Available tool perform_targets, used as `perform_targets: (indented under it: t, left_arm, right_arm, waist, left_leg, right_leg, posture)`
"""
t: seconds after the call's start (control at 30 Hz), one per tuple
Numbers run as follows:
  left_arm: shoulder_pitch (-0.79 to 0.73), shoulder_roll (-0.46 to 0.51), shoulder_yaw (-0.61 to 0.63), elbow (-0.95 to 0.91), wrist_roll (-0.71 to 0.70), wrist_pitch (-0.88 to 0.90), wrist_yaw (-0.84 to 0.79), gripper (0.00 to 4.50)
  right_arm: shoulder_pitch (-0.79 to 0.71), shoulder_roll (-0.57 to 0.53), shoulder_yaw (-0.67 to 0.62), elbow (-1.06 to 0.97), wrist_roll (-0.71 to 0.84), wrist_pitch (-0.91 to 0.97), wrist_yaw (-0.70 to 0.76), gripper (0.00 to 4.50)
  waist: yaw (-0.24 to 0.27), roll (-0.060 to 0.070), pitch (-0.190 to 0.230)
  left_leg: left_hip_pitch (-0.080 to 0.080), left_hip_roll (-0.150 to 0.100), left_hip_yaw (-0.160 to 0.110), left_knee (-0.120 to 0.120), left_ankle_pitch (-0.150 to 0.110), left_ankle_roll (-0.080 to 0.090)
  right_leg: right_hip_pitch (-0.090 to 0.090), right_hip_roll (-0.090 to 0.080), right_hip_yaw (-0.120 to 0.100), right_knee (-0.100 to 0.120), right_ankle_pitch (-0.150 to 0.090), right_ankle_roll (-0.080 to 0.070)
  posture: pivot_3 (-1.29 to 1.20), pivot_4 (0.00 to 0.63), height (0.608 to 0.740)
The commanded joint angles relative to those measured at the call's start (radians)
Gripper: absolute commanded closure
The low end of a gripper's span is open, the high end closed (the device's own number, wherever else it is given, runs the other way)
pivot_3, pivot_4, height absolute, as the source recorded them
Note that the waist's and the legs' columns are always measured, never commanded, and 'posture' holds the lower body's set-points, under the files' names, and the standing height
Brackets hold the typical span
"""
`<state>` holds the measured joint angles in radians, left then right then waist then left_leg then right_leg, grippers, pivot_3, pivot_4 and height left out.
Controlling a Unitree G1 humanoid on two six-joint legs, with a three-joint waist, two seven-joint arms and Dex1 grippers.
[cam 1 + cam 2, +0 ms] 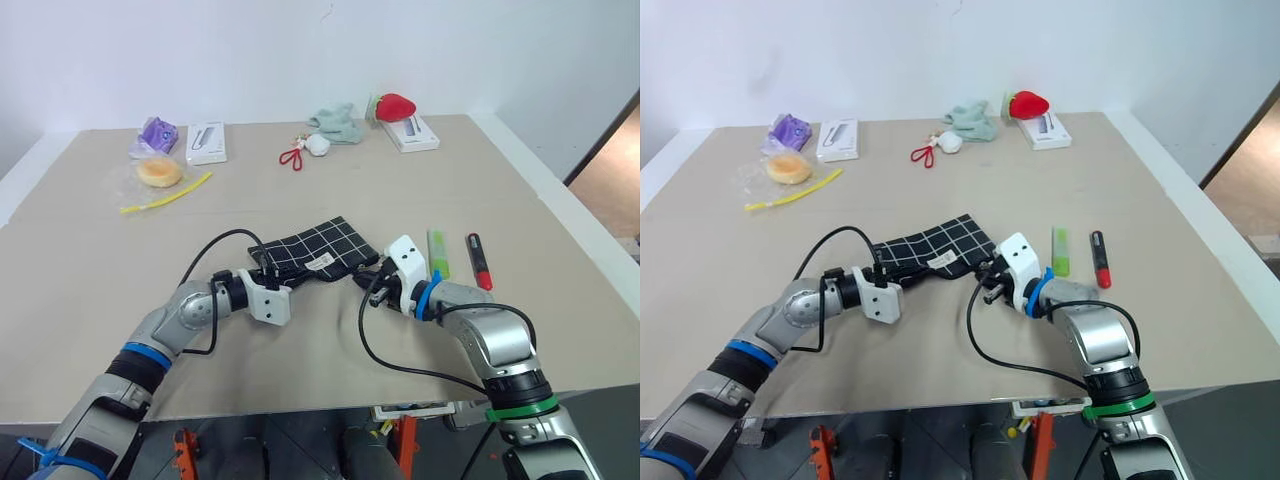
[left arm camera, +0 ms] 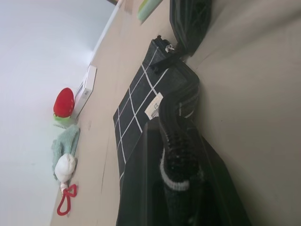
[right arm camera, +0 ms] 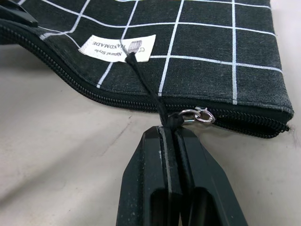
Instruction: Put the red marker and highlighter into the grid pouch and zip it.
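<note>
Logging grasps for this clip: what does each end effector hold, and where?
Right end effector pinches the grid pouch by its zipper pull cord; left end effector grips the pouch's left edge.

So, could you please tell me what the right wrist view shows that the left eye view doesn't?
The right wrist view alone shows the right gripper shut on the zipper cord, beside a small metal ring at the zipper. The left eye view alone shows the red marker and highlighter lying on the table, outside the pouch. Both show the grid pouch with its white label.

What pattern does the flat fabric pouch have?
The flat black fabric pouch has thin white grid lines; the right wrist view shows it best.
</note>
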<state>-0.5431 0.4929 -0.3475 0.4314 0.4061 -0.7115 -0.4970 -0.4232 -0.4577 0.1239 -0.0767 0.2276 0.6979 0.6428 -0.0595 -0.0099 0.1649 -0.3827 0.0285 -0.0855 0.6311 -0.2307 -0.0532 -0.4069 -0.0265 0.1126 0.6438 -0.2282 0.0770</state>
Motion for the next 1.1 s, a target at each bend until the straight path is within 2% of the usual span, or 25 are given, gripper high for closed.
perform_targets:
  t: [0.03,0.23,0.53,0.77,0.83,1.0,1.07,1.1]
  left_arm:
    - [0.028,-0.019,-0.025,0.003,0.001,0.023,-0.011,4.5]
    - [0.036,-0.032,-0.021,-0.012,-0.013,0.04,-0.017,4.5]
    - [0.046,-0.051,-0.022,-0.034,-0.021,0.059,-0.028,4.5]
    - [0.06,-0.044,-0.016,-0.046,-0.034,0.072,-0.036,4.5]
    - [0.069,-0.034,-0.008,-0.05,-0.041,0.075,-0.041,4.5]
    - [0.073,-0.008,0.01,-0.056,-0.062,0.071,-0.06,4.5]
    - [0.068,-0.004,0.016,-0.058,-0.077,0.07,-0.066,4.5]
    - [0.066,-0.001,0.019,-0.058,-0.085,0.068,-0.069,4.5]
  right_arm:
    - [0.01,-0.017,0.031,-0.064,0.007,-0.001,0.04,4.47]
    - [0.035,-0.029,0.105,-0.172,0.031,0.028,0.103,4.47]
    - [0.021,0.019,0.145,-0.206,0.033,0.042,0.099,4.47]
    - [0.045,0.001,0.064,-0.198,0.049,0.013,0.084,4.47]
    - [0.054,-0.004,0.0,-0.208,0.082,0.013,0.079,4.47]
    - [0.064,0.023,-0.31,-0.302,0.307,0.078,0.025,2.49]
    - [0.064,0.005,-0.372,-0.309,0.304,0.079,-0.027,1.4]
    - [0.067,-0.013,-0.392,-0.31,0.286,0.073,-0.05,1.04]
  waist:
    - [0.006,0.0,0.0]
    - [0.011,0.0,0.0]
    - [0.012,0.0,0.0]
    - [0.014,-0.001,0.0]
    - [0.014,-0.001,0.0]
    - [0.012,-0.001,0.001]
    - [0.012,-0.001,0.002]
    - [0.012,-0.001,0.002]
  left_leg:
    - [0.0,0.0,0.0,0.0,0.0,0.0]
    - [-0.002,0.0,0.0,-0.002,-0.001,-0.001]
    - [-0.002,0.0,-0.001,-0.002,-0.001,-0.001]
    - [-0.004,-0.001,-0.001,-0.002,-0.001,-0.002]
    - [-0.004,-0.001,-0.001,-0.002,-0.001,-0.002]
    - [-0.005,-0.001,-0.003,-0.002,-0.002,-0.003]
    - [-0.005,0.0,-0.003,-0.004,-0.003,-0.003]
    - [-0.004,0.0,-0.003,-0.005,-0.003,-0.003]
  right_leg:
    - [0.0,0.0,0.0,0.0,0.0,0.0]
    - [-0.001,0.0,0.0,-0.001,-0.001,0.004]
    - [-0.001,0.0,0.0,-0.001,-0.001,0.003]
    - [-0.001,0.0,0.0,-0.002,-0.001,0.005]
    - [-0.001,0.0,0.0,-0.003,-0.002,0.005]
    - [-0.002,0.0,-0.001,-0.003,-0.003,0.006]
    - [-0.002,0.0,-0.001,-0.003,-0.003,0.006]
    - [-0.002,0.0,-0.001,-0.003,-0.003,0.006]
  posture:
    - [0.0,0.15,0.74]
    - [0.0,0.15,0.74]
    - [0.0,0.15,0.74]
    - [0.0,0.15,0.74]
    - [0.0,0.15,0.74]
    - [0.0,0.15,0.74]
    - [0.0,0.15,0.74]
    - [0.0,0.15,0.74]
